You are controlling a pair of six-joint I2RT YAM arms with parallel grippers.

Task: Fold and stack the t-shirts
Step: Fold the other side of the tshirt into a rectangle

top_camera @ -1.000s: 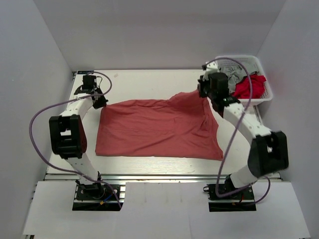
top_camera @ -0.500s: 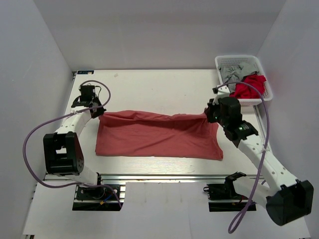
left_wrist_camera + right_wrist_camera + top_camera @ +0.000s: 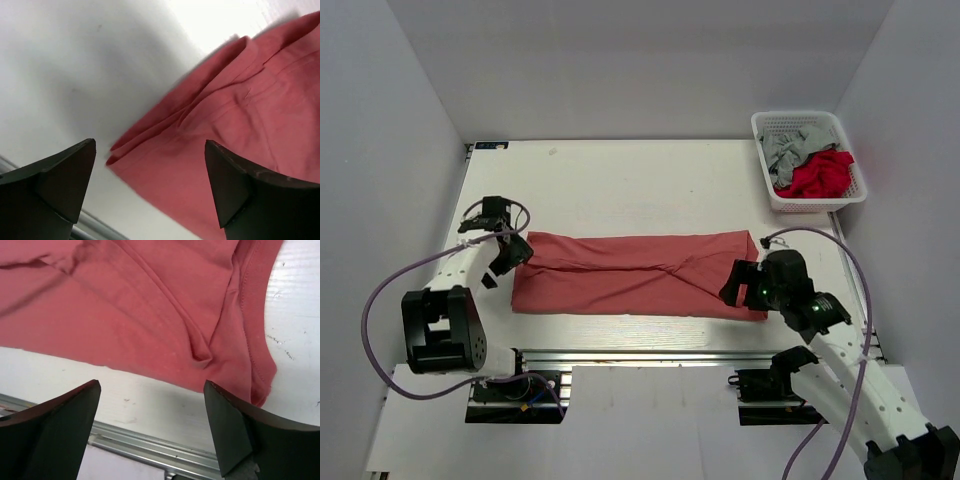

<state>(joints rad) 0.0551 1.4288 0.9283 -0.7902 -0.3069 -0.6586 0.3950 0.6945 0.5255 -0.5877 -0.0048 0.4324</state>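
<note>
A muted salmon-red t-shirt (image 3: 640,275) lies folded in half as a long band across the near part of the table. My left gripper (image 3: 503,262) hovers open at the shirt's left end, with nothing between its fingers. In the left wrist view the left gripper (image 3: 150,144) spans the folded corner of the shirt (image 3: 240,110). My right gripper (image 3: 732,285) stands open at the shirt's near right corner. In the right wrist view the right gripper (image 3: 152,383) is empty above the hem of the shirt (image 3: 150,305). A grey t-shirt (image 3: 785,150) and a brighter red t-shirt (image 3: 820,175) lie in the basket.
The white mesh basket (image 3: 800,116) stands at the far right corner of the table. A metal rail (image 3: 150,450) runs along the table's near edge just below the shirt. White walls close in the table on the left, back and right.
Both grippers drew the shirt's far edge toward the near side, folding it over itself. They then opened and let the cloth go.
</note>
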